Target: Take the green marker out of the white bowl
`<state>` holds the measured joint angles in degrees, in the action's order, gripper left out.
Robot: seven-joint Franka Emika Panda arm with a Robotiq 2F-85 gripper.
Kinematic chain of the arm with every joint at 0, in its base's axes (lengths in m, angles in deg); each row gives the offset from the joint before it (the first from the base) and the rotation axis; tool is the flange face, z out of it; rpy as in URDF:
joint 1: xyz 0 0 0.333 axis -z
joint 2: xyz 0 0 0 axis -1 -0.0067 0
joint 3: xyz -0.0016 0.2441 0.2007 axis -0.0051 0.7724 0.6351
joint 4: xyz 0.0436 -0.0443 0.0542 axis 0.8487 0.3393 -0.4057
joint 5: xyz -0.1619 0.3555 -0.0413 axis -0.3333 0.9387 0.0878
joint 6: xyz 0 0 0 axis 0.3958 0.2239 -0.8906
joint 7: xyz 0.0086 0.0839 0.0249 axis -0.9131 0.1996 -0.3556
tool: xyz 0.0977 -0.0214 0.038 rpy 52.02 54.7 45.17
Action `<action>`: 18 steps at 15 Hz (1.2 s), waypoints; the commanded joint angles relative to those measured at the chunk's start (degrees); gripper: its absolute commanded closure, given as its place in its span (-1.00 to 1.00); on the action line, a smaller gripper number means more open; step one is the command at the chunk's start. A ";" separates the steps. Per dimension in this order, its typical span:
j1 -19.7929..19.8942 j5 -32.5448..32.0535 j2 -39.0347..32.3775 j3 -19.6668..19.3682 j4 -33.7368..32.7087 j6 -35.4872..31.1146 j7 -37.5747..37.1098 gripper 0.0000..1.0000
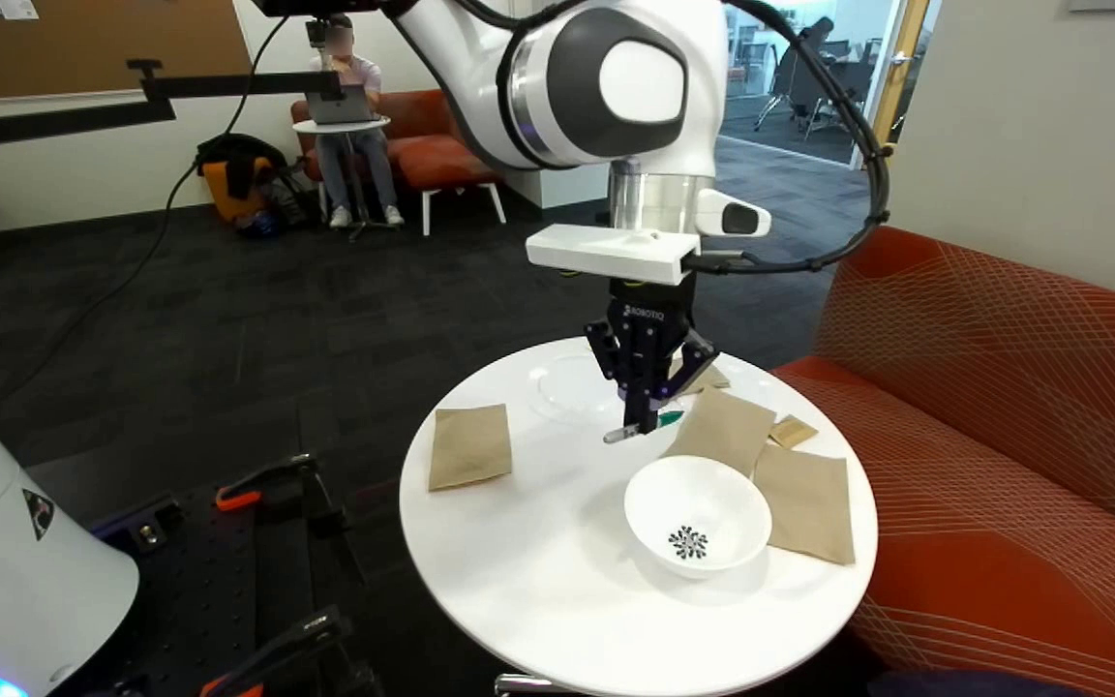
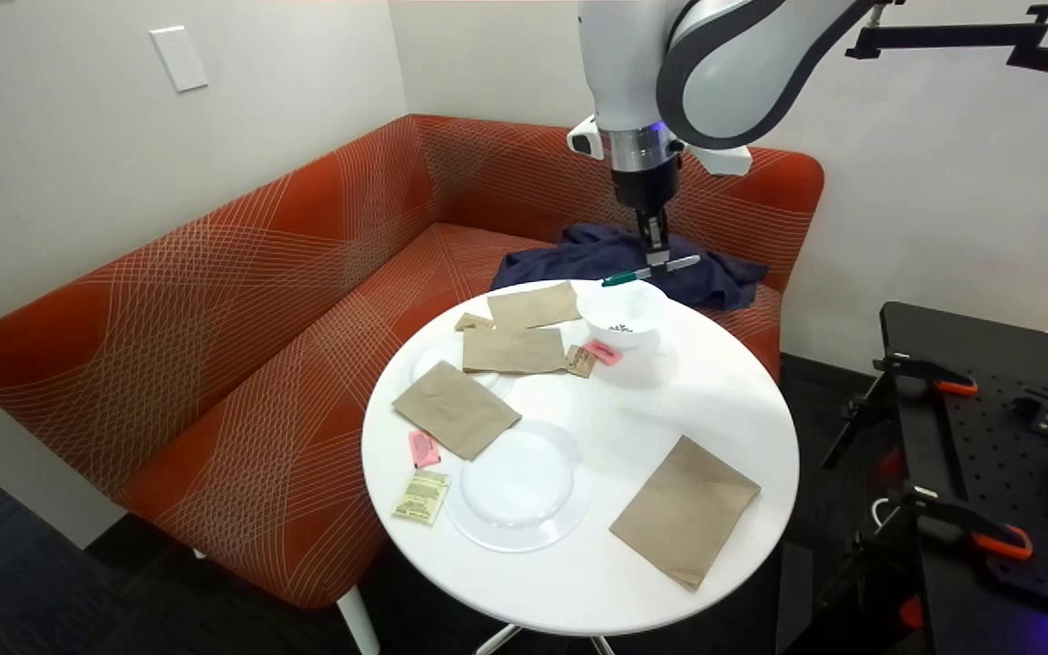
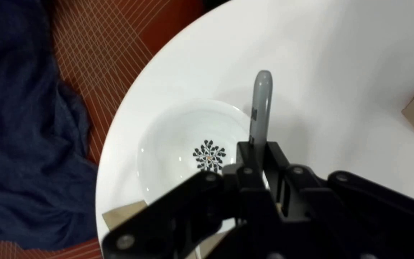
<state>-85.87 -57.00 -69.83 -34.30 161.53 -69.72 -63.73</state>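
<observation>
The green marker has a grey barrel and a green cap end. It shows in both exterior views [image 1: 621,434] [image 2: 619,278] and in the wrist view [image 3: 262,97]. My gripper [image 1: 647,423] is shut on its middle and holds it nearly level above the table; the gripper also shows in an exterior view [image 2: 659,260] and the wrist view [image 3: 259,149]. The white bowl [image 1: 734,505] stands upright with a dark leaf pattern inside. In the wrist view the bowl [image 3: 167,144] lies below and left of the marker. The cap end is hidden behind the fingers there.
The round white table [image 1: 509,571] bears several brown paper napkins [image 2: 686,511], two clear plates [image 2: 519,532], and small packets, one yellow [image 2: 421,497] and one pink [image 2: 603,352] near the bowl. A red sofa [image 2: 242,364] with a dark blue cloth [image 3: 31,144] borders the table.
</observation>
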 commanded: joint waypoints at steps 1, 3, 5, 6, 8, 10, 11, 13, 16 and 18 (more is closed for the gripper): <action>0.19 -0.73 2.54 1.02 5.49 -8.66 3.71 0.93; 0.36 -0.11 2.05 1.51 6.93 -13.33 5.08 0.93; 0.62 0.71 1.65 2.19 8.01 -16.60 6.97 0.93; 0.71 1.10 1.40 2.59 8.39 -17.85 7.87 0.93; 0.94 2.00 0.60 3.32 8.59 -19.57 9.48 0.93; 1.02 2.93 -0.32 3.91 8.05 -19.81 10.30 0.93; 1.01 3.28 -0.80 4.07 7.70 -19.56 10.21 0.93; 1.13 4.38 -2.04 4.47 6.79 -18.69 9.95 0.93; 1.25 5.49 -4.13 4.61 5.65 -18.03 9.77 0.93; 1.58 5.93 -6.01 4.73 4.42 -17.58 10.18 0.93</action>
<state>-85.59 -52.87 -73.30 -30.57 168.34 -88.04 -55.88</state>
